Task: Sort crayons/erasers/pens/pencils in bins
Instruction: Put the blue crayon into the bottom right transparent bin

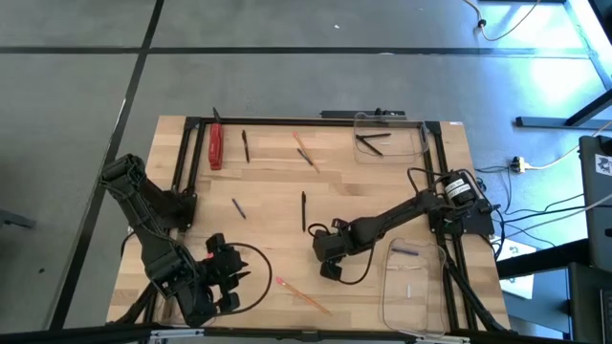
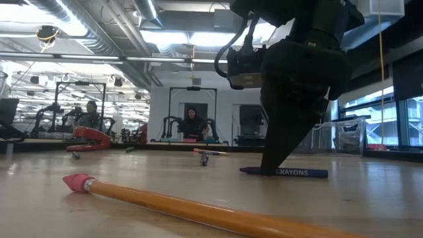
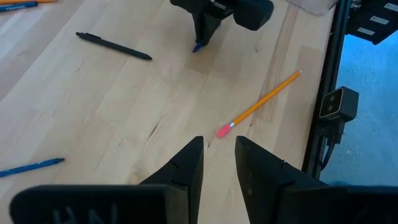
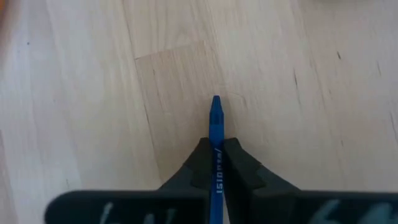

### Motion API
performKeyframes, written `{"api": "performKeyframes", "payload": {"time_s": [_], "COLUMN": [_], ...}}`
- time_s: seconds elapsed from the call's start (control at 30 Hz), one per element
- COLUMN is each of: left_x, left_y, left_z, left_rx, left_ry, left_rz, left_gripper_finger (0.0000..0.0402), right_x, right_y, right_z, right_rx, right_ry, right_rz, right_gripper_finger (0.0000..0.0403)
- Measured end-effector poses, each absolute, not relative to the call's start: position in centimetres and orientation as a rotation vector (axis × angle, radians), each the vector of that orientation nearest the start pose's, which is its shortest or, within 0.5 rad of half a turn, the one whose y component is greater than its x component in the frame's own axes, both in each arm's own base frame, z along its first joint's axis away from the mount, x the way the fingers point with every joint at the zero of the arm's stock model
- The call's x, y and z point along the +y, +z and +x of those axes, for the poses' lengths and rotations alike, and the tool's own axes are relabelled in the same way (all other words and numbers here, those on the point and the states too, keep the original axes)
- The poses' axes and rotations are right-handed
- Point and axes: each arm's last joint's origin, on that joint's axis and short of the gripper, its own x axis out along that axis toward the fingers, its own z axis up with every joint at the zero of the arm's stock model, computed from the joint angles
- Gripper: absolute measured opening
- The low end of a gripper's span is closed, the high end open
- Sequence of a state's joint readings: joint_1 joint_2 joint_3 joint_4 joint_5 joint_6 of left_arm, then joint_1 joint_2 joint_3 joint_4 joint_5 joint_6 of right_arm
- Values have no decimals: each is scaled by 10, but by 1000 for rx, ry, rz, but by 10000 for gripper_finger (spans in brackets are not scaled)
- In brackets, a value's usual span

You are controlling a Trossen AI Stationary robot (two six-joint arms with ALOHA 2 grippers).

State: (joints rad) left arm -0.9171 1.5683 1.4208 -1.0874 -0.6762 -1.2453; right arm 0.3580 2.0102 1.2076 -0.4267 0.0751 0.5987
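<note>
**Right hand shut on a blue crayon**

While you look down on the worktop [image 1: 277, 186], note two clear bins: one [image 1: 390, 136] at the far right corner holding pens, one [image 1: 413, 282] at the near right edge. Your left hand [image 3: 217, 163] hovers at the near left, its fingers a little apart and empty. Your right hand [image 4: 216, 148] is down mid-worktop, clamped on a blue crayon [image 4: 216, 127] lying flat on the wood. A pencil [image 3: 260, 104] lies just beside it, nearer the front edge.
</note>
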Motion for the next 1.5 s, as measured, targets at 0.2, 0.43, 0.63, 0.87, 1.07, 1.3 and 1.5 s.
{"api": "performKeyframes", "payload": {"time_s": [0.2,0.43,0.63,0.87,1.07,1.3,1.5], "left_x": [-227,-227,-227,-227,-227,-227,-227], "left_y": [306,306,306,306,306,306,306], "left_z": [197,197,197,197,197,197,197], "left_rx": [799,799,799,799,799,799,800], "left_ry": [324,324,324,324,323,324,324], "left_rz": [-281,-281,-281,-281,-281,-280,-280], "left_gripper_finger": [86,86,86,86,86,86,86], "right_x": [130,130,130,130,131,134,135], "right_y": [117,117,116,117,125,140,168], "right_z": [355,355,355,355,359,365,366], "right_rx": [1217,1204,1207,1210,1216,1240,1264], "right_ry": [-136,-156,-151,-146,-139,-102,-84], "right_rz": [278,261,265,268,258,227,205], "right_gripper_finger": [43,39,34,33,33,32,32]}}
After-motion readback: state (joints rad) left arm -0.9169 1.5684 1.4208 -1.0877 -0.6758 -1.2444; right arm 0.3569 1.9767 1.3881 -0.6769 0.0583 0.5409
